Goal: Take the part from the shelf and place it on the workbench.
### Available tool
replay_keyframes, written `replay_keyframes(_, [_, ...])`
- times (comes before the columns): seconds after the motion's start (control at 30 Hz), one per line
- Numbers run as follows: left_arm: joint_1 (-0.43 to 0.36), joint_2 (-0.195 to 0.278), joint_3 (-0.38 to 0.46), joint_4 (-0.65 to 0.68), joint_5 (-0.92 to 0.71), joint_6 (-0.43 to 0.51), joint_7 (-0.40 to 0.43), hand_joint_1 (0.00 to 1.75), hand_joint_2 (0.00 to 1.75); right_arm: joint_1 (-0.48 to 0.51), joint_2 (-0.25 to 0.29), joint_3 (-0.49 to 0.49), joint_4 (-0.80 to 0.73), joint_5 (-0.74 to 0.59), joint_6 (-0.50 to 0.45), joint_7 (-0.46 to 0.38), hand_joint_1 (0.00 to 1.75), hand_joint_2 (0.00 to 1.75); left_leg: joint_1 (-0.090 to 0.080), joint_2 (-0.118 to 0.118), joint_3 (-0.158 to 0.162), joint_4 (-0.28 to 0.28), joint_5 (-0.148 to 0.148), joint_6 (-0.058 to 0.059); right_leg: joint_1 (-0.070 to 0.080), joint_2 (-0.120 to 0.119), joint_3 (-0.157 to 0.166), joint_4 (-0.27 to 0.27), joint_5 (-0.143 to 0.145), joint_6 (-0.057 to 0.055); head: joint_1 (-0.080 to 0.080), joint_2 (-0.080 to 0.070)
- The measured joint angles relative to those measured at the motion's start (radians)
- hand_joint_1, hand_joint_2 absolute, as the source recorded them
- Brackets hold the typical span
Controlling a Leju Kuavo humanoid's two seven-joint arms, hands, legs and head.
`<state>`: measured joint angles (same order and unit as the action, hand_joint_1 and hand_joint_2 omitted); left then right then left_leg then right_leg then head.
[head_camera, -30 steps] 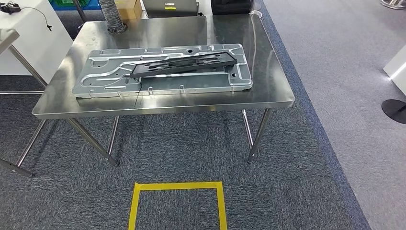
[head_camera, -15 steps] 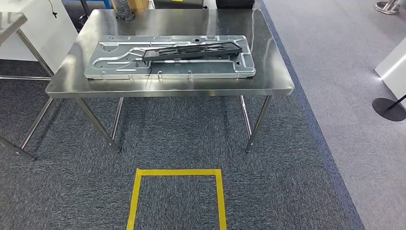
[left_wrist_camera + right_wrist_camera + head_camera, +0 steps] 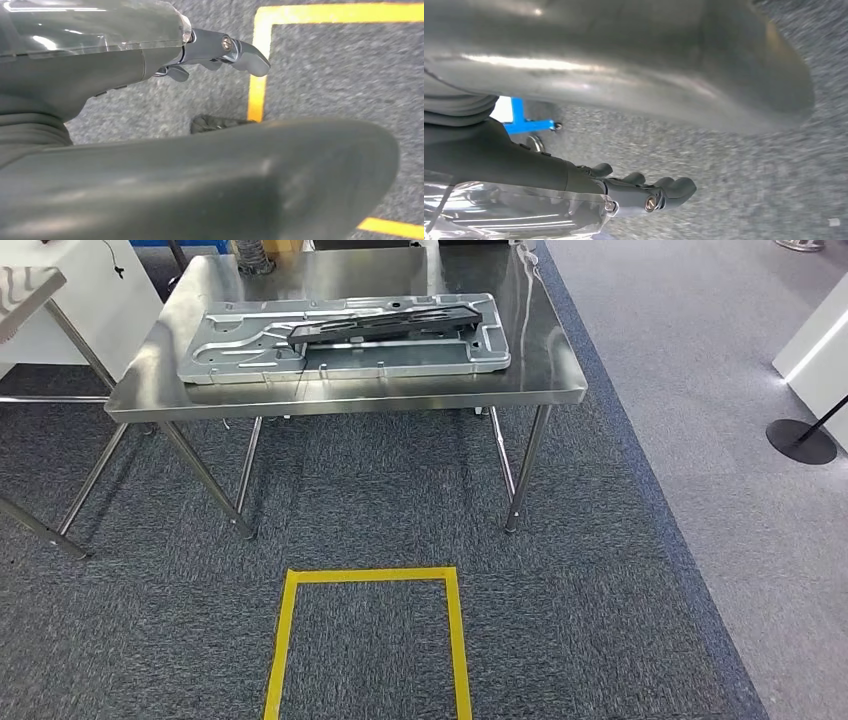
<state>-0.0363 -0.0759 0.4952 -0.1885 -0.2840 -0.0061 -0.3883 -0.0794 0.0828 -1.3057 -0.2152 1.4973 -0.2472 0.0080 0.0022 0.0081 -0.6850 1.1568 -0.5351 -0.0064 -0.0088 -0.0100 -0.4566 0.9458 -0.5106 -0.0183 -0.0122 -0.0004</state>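
Already the black part point(image 3: 385, 324) lies on the table point(image 3: 545, 360), resting on top of a large grey stamped metal panel point(image 3: 340, 355) that covers part of the tabletop, so the placing step looks done and what is in hand seems to be the retreat or the walk for another part. Both arms hang low beside the robot's body. The left robot hand point(image 3: 220, 52) holds nothing, its fingers loosely extended over grey carpet beside a yellow tape square point(image 3: 365, 640) on the floor. The right robot hand point(image 3: 649, 192) is likewise free, fingers lightly curved and apart, above the carpet. From either robot hand the part is well apart, far ahead and above. A next move likely calls for turning toward the shelf, which I cannot see, with both arms kept down.
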Motion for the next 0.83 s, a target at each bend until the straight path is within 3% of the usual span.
replay_keyframes(0.03, [0.001, 0.0, 0.0, 0.0, -0.001, 0.0, 0.0, 0.0, 0.0, 0.002, 0.0, 0.0, 0.0, 0.0, 0.0, 0.003, 0.0, 0.0, 0.002, 0.0, -0.013, 0.068, -0.033, -0.004, 0.0, 0.0, -0.016, 0.0, 0.011, 0.0, 0.0, 0.0])
replay_keyframes(0.07, [0.001, 0.0, 0.0, 0.0, -0.001, 0.0, -0.001, 0.0, 0.0, 0.003, 0.0, 0.0, 0.0, -0.001, 0.0, 0.005, 0.0, 0.0, 0.005, 0.0, -0.019, 0.124, -0.037, -0.007, 0.001, 0.0, -0.031, 0.001, 0.022, 0.002, 0.0, 0.0])
replay_keyframes(0.1, [0.002, 0.0, 0.0, 0.0, -0.002, 0.001, -0.002, 0.0, 0.0, 0.004, 0.0, 0.0, 0.0, -0.003, 0.002, 0.007, 0.0, 0.0, 0.006, 0.0, -0.013, 0.155, -0.017, -0.009, 0.001, -0.001, -0.047, 0.003, 0.032, 0.004, 0.0, 0.0])
replay_keyframes(0.13, [0.002, 0.0, 0.0, 0.0, -0.002, 0.002, -0.002, 0.0, 0.0, 0.005, 0.0, 0.0, 0.001, -0.004, 0.004, 0.008, 0.0, 0.0, 0.008, 0.0, 0.008, 0.151, 0.017, -0.009, 0.001, -0.001, -0.061, 0.005, 0.042, 0.007, 0.0, 0.0])
replay_keyframes(0.17, [0.003, 0.0, 0.0, 0.0, -0.002, 0.005, 0.0, 0.0, 0.0, 0.005, 0.001, 0.0, 0.001, -0.006, 0.008, 0.008, 0.0, 0.0, 0.009, 0.0, 0.049, 0.107, 0.046, -0.008, 0.0, -0.001, -0.074, 0.009, 0.05, 0.01, 0.0, 0.0])
replay_keyframes(0.2, [0.002, 0.001, 0.0, 0.0, -0.002, 0.009, 0.004, 0.0, 0.0, 0.005, 0.001, 0.0, 0.002, -0.008, 0.013, 0.008, 0.0, 0.0, 0.009, 0.0, 0.11, 0.031, 0.056, -0.004, 0.001, -0.001, -0.085, 0.014, 0.057, 0.014, 0.0, 0.0])
replay_keyframes(0.27, [0.0, 0.002, 0.0, 0.0, -0.001, 0.023, 0.022, 0.0, 0.0, 0.005, 0.003, -0.001, 0.004, -0.017, 0.03, 0.007, 0.0, 0.0, 0.007, -0.001, 0.22, -0.13, 0.028, 0.004, 0.004, -0.001, -0.1, 0.027, 0.066, 0.024, 0.0, 0.0])
replay_keyframes(0.3, [-0.002, 0.003, 0.0, 0.0, 0.0, 0.031, 0.035, 0.0, 0.0, 0.005, 0.004, -0.002, 0.004, -0.022, 0.04, 0.006, 0.0, 0.0, 0.005, -0.001, 0.247, -0.178, 0.01, 0.008, 0.005, -0.001, -0.106, 0.032, 0.071, 0.03, 0.0, 0.0])
replay_keyframes(0.4, [0.0, 0.003, 0.0, 0.0, -0.001, 0.052, 0.072, 0.0, 0.0, 0.003, 0.004, -0.004, 0.005, -0.037, 0.065, 0.003, 0.0, 0.0, 0.005, 0.0, 0.241, -0.202, 0.006, 0.028, 0.002, -0.001, -0.122, 0.051, 0.07, 0.049, 0.0, 0.0])
replay_keyframes(0.47, [0.002, 0.005, 0.001, 0.0, -0.002, 0.06, 0.089, 0.0, 0.87, 0.005, 0.006, -0.005, 0.006, -0.044, 0.08, 0.001, 0.0, 0.0, 0.004, 0.003, 0.23, -0.204, 0.018, 0.043, -0.001, 0.002, -0.156, 0.131, 0.012, 0.056, 0.0, 0.0])
replay_keyframes(0.53, [0.003, 0.008, 0.001, 0.0, -0.005, 0.062, 0.097, 0.0, 1.75, 0.007, 0.009, -0.008, 0.009, -0.049, 0.096, -0.003, 0.0, 0.0, -0.001, 0.005, 0.216, -0.201, 0.027, 0.05, -0.003, 0.003, -0.211, 0.271, -0.066, 0.06, 0.0, 0.0])
replay_keyframes(0.57, [0.004, 0.008, 0.002, 0.0, -0.007, 0.062, 0.099, 0.0, 1.75, 0.009, 0.01, -0.01, 0.01, -0.052, 0.103, -0.005, 0.0, 0.0, -0.004, 0.005, 0.209, -0.199, 0.031, 0.051, -0.004, 0.004, -0.229, 0.322, -0.086, 0.061, 0.0, 0.0])
replay_keyframes(0.6, [0.004, 0.008, 0.001, 0.0, -0.01, 0.062, 0.101, 0.0, 1.75, 0.009, 0.01, -0.013, 0.011, -0.056, 0.109, -0.005, 0.0, 0.0, -0.007, 0.004, 0.203, -0.196, 0.033, 0.052, -0.004, 0.004, -0.228, 0.339, -0.088, 0.06, 0.0, 0.0])
replay_keyframes(0.63, [0.005, 0.008, 0.001, 0.0, -0.014, 0.061, 0.102, 0.0, 1.75, 0.01, 0.01, -0.016, 0.012, -0.06, 0.115, -0.004, 0.0, 0.0, -0.009, 0.004, 0.2, -0.192, 0.034, 0.052, -0.003, 0.004, -0.206, 0.311, -0.069, 0.057, 0.0, 0.0])
replay_keyframes(0.7, [0.005, 0.008, 0.001, 0.0, -0.019, 0.058, 0.103, 0.0, 1.75, 0.01, 0.01, -0.021, 0.012, -0.065, 0.124, 0.002, 0.0, 0.0, -0.011, 0.004, 0.197, -0.186, 0.034, 0.051, 0.001, 0.004, -0.121, 0.17, -0.011, 0.045, 0.0, 0.0])
replay_keyframes(0.77, [0.003, 0.008, 0.001, 0.0, -0.023, 0.056, 0.103, 0.0, 1.75, 0.009, 0.01, -0.023, 0.012, -0.066, 0.127, 0.011, 0.0, 0.87, -0.014, 0.004, 0.192, -0.179, 0.034, 0.044, 0.007, 0.004, -0.063, 0.06, 0.017, 0.032, 0.0, 0.0])
replay_keyframes(0.83, [0.002, 0.008, 0.001, 0.0, -0.024, 0.055, 0.103, 0.0, 1.75, 0.009, 0.01, -0.024, 0.012, -0.066, 0.127, 0.016, 0.0, 1.75, -0.015, 0.004, 0.187, -0.176, 0.035, 0.037, 0.011, 0.004, -0.057, 0.039, 0.017, 0.027, 0.0, 0.0])
